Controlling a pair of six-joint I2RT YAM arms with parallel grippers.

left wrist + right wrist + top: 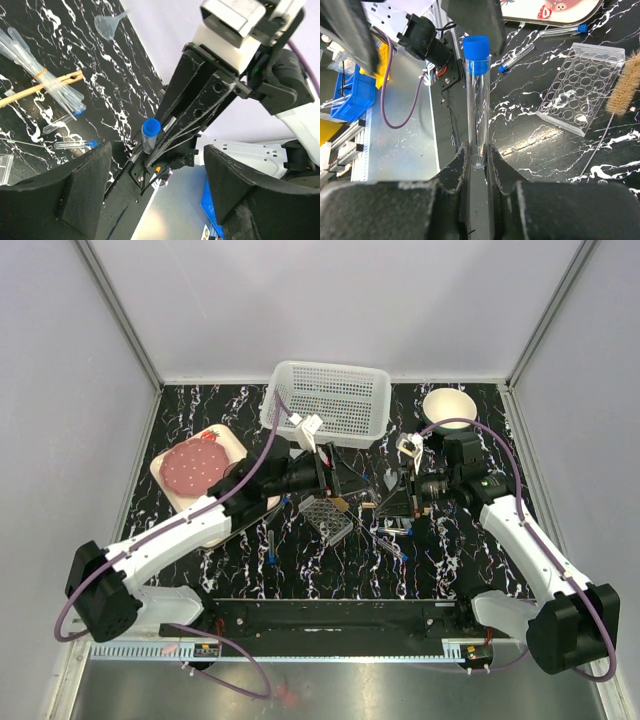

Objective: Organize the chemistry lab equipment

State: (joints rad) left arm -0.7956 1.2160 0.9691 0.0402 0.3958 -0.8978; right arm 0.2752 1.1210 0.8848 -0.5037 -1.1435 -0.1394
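Note:
My right gripper is shut on the round bottom of a clear blue-capped test tube, holding it above the table. In the left wrist view that same test tube sticks out of the right gripper's black fingers, straight ahead of my left gripper. The left jaws stand wide open with nothing between them. The tube rack lies flat on the table. Two more test tubes lie loose beside pipettes, wooden sticks and a small funnel.
A white mesh basket stands at the back centre and a white bowl at the back right. The pink plate on its tray sits at the left. A bristle brush lies beside the rack.

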